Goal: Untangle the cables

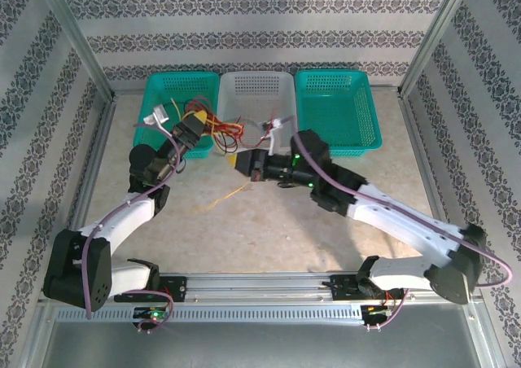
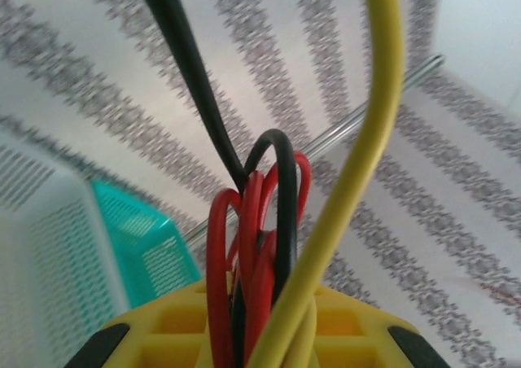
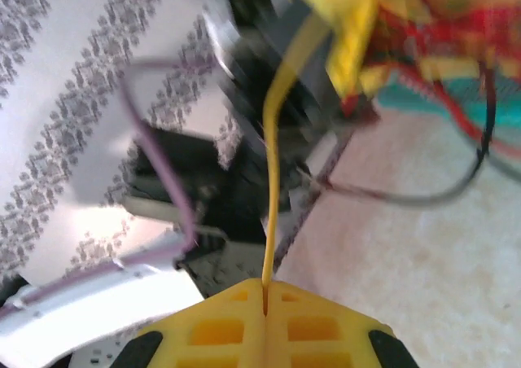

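Red, black and yellow cables (image 1: 224, 128) bunched at upper centre of the top view, spilling over the rims of the left teal basket (image 1: 163, 91) and the white basket (image 1: 256, 91). Pinched there by the left gripper (image 1: 199, 129), yellow fingers (image 2: 358, 323) clamped around several loops. Just below and right, right gripper (image 1: 242, 163) pressed together on one yellow cable (image 3: 273, 164), over the beige table (image 1: 269, 230).

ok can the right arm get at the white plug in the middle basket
No: the right gripper is shut on a yellow wire, and the white thing there is the arm's own wrist camera, not a plug.
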{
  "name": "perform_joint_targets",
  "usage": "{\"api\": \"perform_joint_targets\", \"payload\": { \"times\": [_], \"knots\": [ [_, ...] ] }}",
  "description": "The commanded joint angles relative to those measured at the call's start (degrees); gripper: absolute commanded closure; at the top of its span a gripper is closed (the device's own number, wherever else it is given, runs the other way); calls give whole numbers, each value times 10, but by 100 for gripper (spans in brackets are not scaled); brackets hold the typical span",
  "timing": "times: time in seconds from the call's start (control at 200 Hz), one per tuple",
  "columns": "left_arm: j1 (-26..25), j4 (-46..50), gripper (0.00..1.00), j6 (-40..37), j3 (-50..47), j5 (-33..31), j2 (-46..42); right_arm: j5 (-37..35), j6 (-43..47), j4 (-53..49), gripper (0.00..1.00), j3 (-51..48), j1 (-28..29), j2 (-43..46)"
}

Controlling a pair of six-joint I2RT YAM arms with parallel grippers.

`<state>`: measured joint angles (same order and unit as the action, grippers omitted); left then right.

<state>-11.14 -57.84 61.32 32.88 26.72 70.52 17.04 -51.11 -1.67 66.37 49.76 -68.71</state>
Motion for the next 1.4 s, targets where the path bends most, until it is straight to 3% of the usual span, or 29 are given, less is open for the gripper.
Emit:
{"api": "perform_joint_targets", "payload": {
  "times": [0.0,0.1,0.225,0.465,0.52,0.57,0.605,0.685,0.77,0.869,0.884,0.904,0.919,0.929,1.074,1.169,1.229,1.284,1.394],
  "knots": [
    [2,31,100,-41,-37,7,-51,-113,69,-126,100,86,-36,46],
    [2,49,100,-33,-68,26,-73,-143,80,-217,100,122,-94,52],
    [-6,51,100,-21,-124,17,-77,-130,70,-239,100,121,-163,60],
    [-29,59,100,-35,-165,7,-27,-123,91,-272,100,146,-210,60],
    [-42,50,89,-37,-170,-5,-3,-121,95,-277,100,152,-210,57],
    [-51,18,69,-32,-177,-14,23,-122,96,-282,100,154,-210,55],
    [-56,-7,61,-24,-181,-22,41,-125,98,-284,100,153,-210,57],
    [-64,-45,56,-10,-189,-50,83,-133,103,-290,100,153,-213,61],
    [-72,-86,66,-7,-192,-71,133,-137,111,-306,100,162,-218,62],
    [-73,-141,51,25,-190,-67,191,-128,116,-318,100,172,-222,60],
    [-73,-148,47,32,-190,-67,197,-125,117,-319,100,173,-222,59],
    [-74,-157,17,40,-190,-68,205,-120,118,-319,100,174,-222,59],
    [-74,-164,4,45,-190,-66,212,-116,118,-319,100,175,-221,58],
    [-73,-168,1,48,-189,-64,215,-114,119,-318,100,175,-221,58],
    [-76,-171,0,69,-190,-48,210,-78,131,-297,100,175,-206,58],
    [-76,-36,0,48,-193,-77,115,-61,151,-286,100,183,-185,51],
    [-77,186,0,3,-165,-117,11,-68,171,-292,100,196,-164,43],
    [-89,434,1,-50,-124,-210,-89,-74,185,-298,100,206,-147,33],
    [-97,613,1,-145,-91,-309,-204,-80,198,-299,100,217,-124,17]
  ]
}}
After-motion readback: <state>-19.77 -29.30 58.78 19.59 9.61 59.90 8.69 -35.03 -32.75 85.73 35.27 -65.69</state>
